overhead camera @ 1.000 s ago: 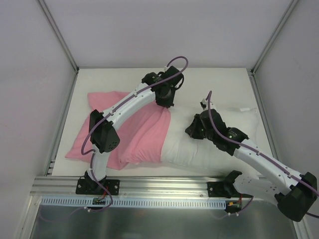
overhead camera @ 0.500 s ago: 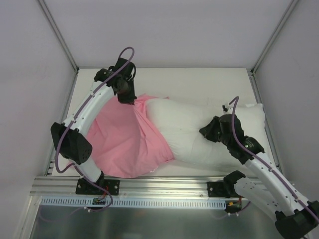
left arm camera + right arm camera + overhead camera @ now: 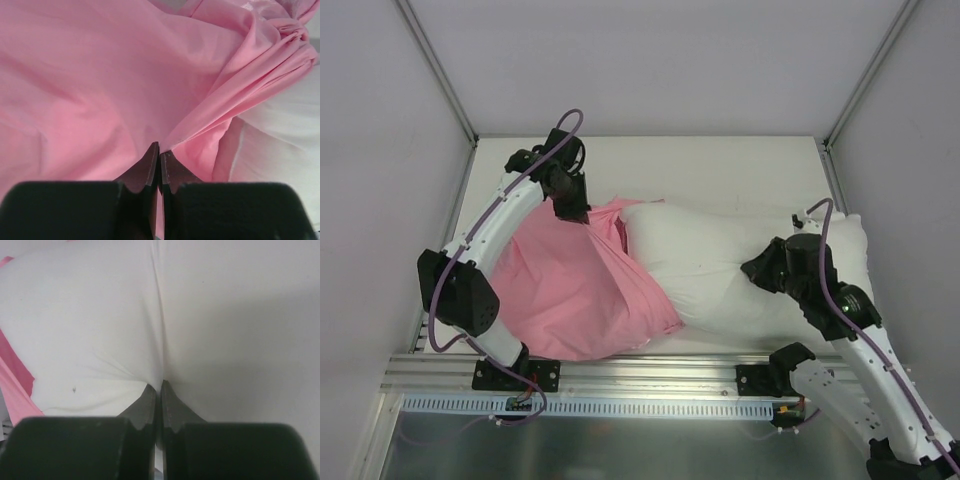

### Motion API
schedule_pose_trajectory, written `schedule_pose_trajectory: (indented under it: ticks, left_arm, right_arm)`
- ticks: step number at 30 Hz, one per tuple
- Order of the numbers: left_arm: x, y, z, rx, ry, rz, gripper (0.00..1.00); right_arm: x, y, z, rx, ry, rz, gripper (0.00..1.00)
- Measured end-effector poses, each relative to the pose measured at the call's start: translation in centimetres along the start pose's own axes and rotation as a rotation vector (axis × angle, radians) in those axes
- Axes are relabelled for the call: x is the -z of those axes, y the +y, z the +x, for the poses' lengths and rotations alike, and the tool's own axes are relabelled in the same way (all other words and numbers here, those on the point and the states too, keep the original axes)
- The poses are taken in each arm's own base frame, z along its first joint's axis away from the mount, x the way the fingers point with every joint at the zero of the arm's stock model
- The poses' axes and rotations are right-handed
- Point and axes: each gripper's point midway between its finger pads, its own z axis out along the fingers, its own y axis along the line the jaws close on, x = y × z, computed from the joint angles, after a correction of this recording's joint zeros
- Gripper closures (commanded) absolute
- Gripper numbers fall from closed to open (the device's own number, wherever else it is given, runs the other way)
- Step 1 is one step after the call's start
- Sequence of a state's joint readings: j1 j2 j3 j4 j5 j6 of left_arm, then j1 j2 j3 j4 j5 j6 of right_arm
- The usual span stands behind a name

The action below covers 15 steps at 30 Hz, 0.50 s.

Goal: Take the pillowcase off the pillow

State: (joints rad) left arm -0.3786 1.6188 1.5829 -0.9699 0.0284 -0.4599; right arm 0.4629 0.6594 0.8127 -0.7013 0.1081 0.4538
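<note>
The pink pillowcase lies bunched on the left half of the table, still round the left end of the white pillow, which stretches to the right. My left gripper is shut on a fold of the pillowcase at its far edge; the wrist view shows pink cloth pinched at the gripper. My right gripper is shut on a pinch of the pillow's white cloth, seen at the gripper in the right wrist view.
The white tabletop is bounded by grey walls and metal posts at the back corners. An aluminium rail runs along the near edge by the arm bases.
My left gripper has drawn the pillowcase left, baring more of the pillow. My right gripper has pulled the pillow to the right.
</note>
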Motion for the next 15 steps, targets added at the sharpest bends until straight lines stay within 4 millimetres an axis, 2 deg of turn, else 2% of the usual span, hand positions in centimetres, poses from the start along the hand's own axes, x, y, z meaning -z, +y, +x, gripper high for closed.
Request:
schedule_pose_trajectory:
  ticks: [4,9,11,15]
  left_arm:
    - [-0.1,2.1,-0.1,0.063,0.016,-0.002,1.0]
    - [1.4,7.8,-2.5,0.15,-0.088,-0.125,1.0]
    - [1.9,8.7,-2.9,0.159,-0.112,-0.147,1.0]
    - [2.1,8.8,-2.9,0.149,-0.119,-0.153,1.0]
  right_arm:
    - [2.5,-1.0,-1.9,0.0,-0.056,0.05,0.99]
    - [6.7,-4.3,-4.6,0.02,-0.175,0.222,0.99]
    - [8.3,-5.0,-4.9,0.033,-0.19,0.255,0.99]
    - [9.5,-4.8,-5.4,0.047,-0.188,0.261,0.99]
